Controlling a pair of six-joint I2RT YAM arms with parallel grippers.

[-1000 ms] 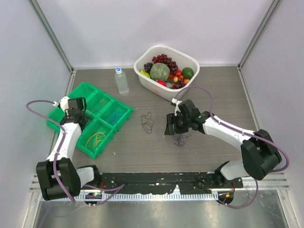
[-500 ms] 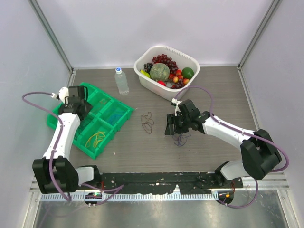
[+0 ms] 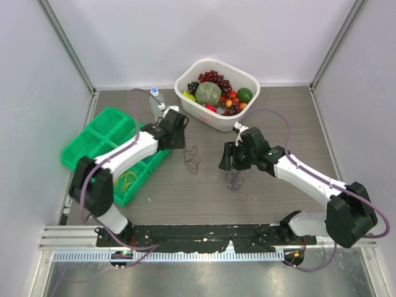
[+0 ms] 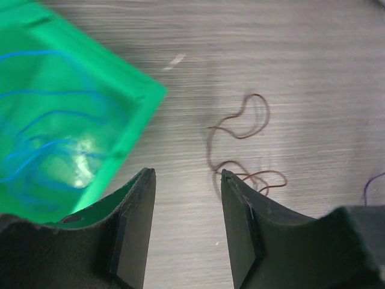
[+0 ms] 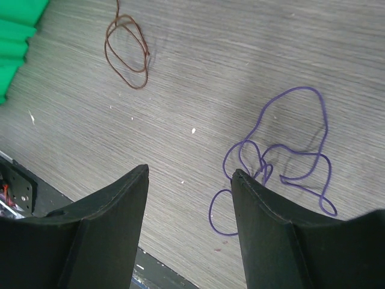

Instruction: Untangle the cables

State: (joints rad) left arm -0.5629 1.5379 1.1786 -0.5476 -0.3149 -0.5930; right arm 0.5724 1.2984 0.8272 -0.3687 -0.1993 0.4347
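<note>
A dark brown cable [image 3: 193,159] lies in loose loops mid-table, apart from a purple cable [image 3: 235,179] to its right. My left gripper [image 3: 176,133] hovers open and empty just left of the brown cable [image 4: 240,137], which in the left wrist view lies beyond the right fingertip of the gripper [image 4: 186,173]. My right gripper [image 3: 229,158] is open and empty above the purple cable [image 5: 263,165]; in its wrist view that gripper [image 5: 190,170] has the cable at its right finger. A yellow cable [image 3: 128,179] and a blue cable [image 4: 36,138] lie in the green bin.
The green compartment bin [image 3: 99,133] sits at the left, partly under my left arm. A white basket [image 3: 253,77] of fruit stands at the back. A water bottle [image 3: 154,93] stands behind my left wrist. A dark rail [image 3: 204,234] runs along the near edge.
My left arm has swung right, from over the green bin to beside the brown cable. The right gripper has shifted slightly right. The cables on the table have not moved.
</note>
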